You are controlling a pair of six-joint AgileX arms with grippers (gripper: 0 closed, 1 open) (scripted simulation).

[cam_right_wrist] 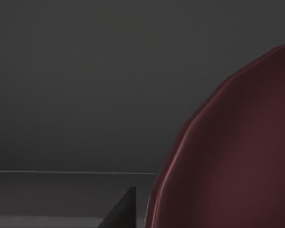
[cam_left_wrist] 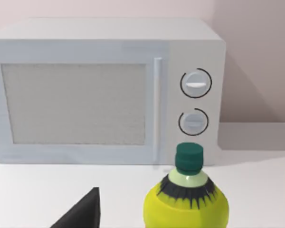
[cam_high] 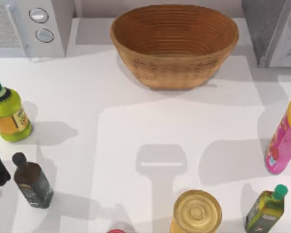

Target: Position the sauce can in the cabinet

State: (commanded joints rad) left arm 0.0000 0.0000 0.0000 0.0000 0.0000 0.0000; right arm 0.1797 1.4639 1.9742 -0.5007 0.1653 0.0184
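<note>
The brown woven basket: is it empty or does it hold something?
Empty: the top view looks straight into the brown woven basket and shows only its bare ribbed inside.

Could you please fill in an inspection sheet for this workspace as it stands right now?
Surface: white table, shadowed in the middle.
Job's things: sauce can, maroon, close before the right wrist camera against dark grey; cabinet at the back right corner; whether the can is inside cannot be told.
Clutter: microwave back left; basket back centre; yellow-green bottle and dark bottle left; pink tube and green bottle right; gold-lidded can front.
Grippers: left pincer near the yellow-green bottle, facing the microwave; right pincer beside the sauce can.
Cables: nothing seen.
Surroundings: plain wall behind the microwave.
</note>
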